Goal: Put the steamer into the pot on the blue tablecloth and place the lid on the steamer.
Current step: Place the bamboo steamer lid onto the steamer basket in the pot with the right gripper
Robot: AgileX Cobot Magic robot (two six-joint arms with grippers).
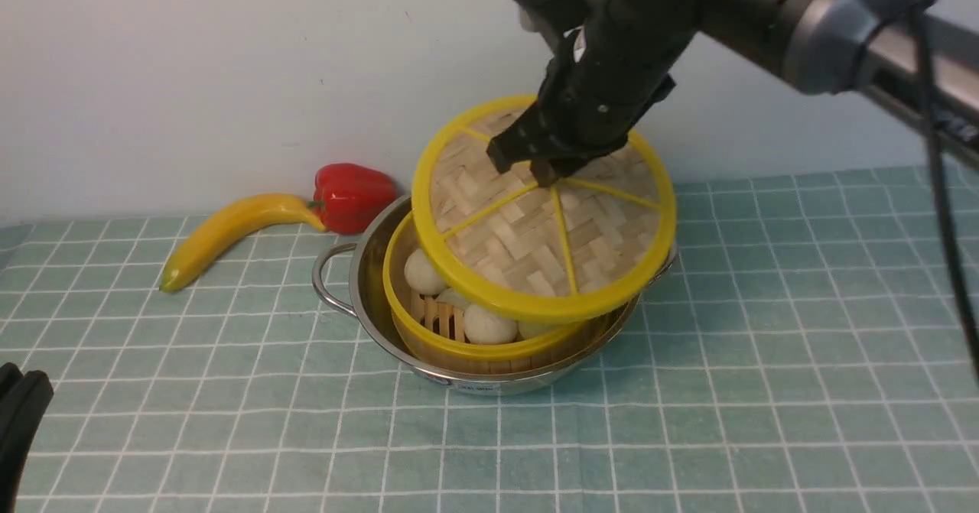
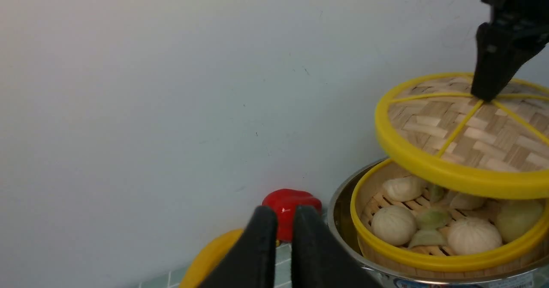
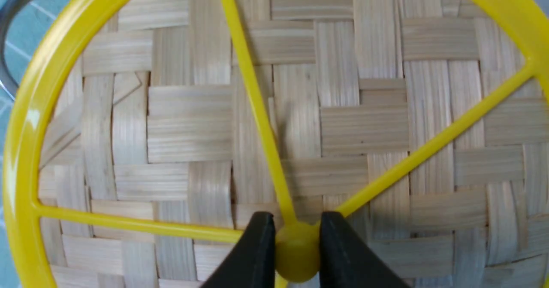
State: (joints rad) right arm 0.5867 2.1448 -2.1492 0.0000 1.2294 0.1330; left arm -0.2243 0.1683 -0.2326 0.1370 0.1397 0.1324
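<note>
Blue tablecloth: covers surface.
Pot: sits mid-cloth, near wall.
Lid: hangs tilted over steamer, not seated (gap under it shows in left wrist view).
Steamer: nests inside pot, left-front part uncovered.
Right pincer: clenched on lid's central hub, from above.
Banana: lies on cloth left of pot, just beside red pepper.
Left pincer: low, near left; fingers parted by narrow slit, grasping nothing.
Buns: pale, on slatted floor.
</note>
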